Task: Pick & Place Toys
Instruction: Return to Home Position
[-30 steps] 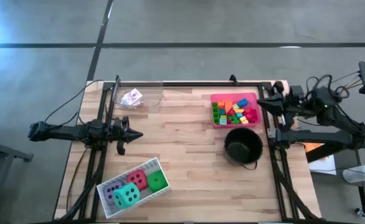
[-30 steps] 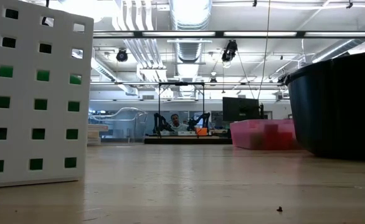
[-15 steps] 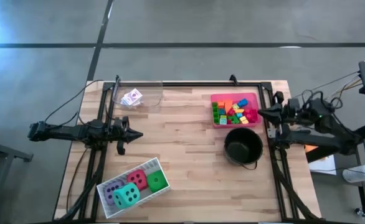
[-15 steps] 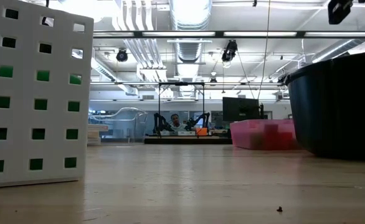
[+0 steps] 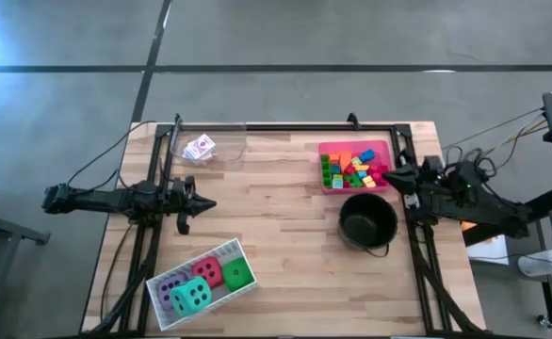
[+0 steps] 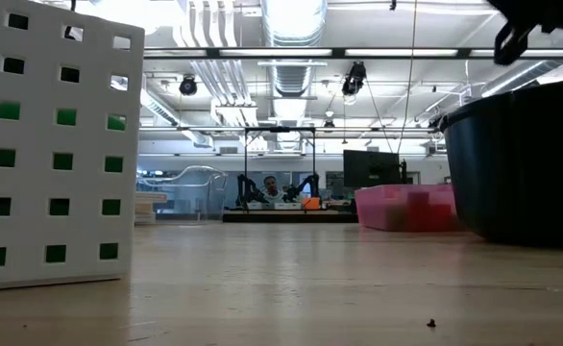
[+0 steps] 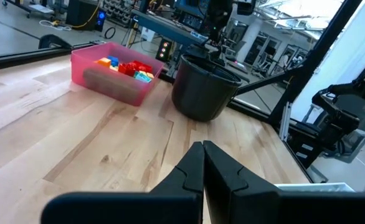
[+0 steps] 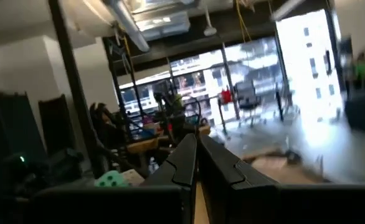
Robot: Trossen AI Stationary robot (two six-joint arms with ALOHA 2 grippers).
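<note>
- Currently, nearest the front edge of the desk, I see the white tray lying at an angle on the left side. All four dice are inside it: the purple die, teal die, red die and green die, packed against one another.
- From desk height, green shows through the holes in that tray's wall.
- Farther in, on the right, the black pot stands upright, well apart from the white tray.
- Roughly level with the pot, the left gripper waits at the desk's left side, pointing inward. Its wrist view shows it pressed together with nothing between its tips.
- Just behind the pot sits the pink tray, holding the heap of bright plastic blocks.
- The right gripper hangs just beside the pink tray's right rim, near the far side of the pot. Its arm reaches in from beyond the desk's right edge. On its wrist view I see it pressed together too, and empty.
- Farthest off, towards the back left corner, the clear tray holds the small playing cards, well apart from the other trays.
</note>
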